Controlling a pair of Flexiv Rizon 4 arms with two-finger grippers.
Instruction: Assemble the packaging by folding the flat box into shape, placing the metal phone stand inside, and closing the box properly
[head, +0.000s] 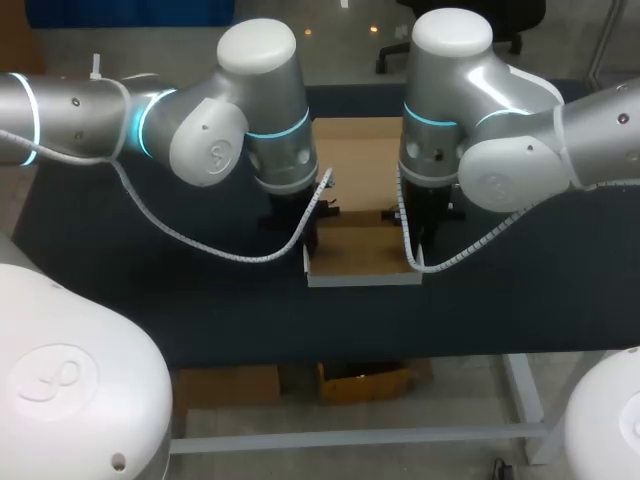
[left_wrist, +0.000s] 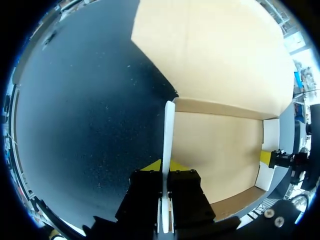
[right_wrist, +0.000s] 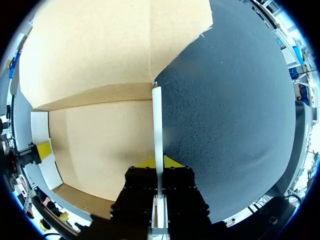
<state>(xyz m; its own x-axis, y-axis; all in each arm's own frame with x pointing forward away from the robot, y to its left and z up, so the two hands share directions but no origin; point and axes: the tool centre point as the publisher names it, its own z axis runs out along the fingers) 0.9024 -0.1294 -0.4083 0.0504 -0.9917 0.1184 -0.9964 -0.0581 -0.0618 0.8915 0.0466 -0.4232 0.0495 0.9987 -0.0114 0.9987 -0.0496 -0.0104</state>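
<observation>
A cardboard box (head: 360, 255), brown inside and white outside, lies in the middle of the dark table with its lid panel (head: 358, 160) flat behind it. The left side wall (left_wrist: 168, 135) stands upright, and my left gripper (left_wrist: 165, 167) is shut on its white edge. My right gripper (right_wrist: 159, 162) is likewise shut on the upright right side wall (right_wrist: 157, 120). In the head view the left gripper (head: 300, 225) and the right gripper (head: 425, 235) point down at the box's two sides, their black fingers showing below the wrists. No metal phone stand shows in any view.
The dark cloth table (head: 200, 300) stretches out on both sides of the box. A white cable loops from each wrist down near the box's front corners. The box's low front wall (head: 362, 281) faces the table's near edge.
</observation>
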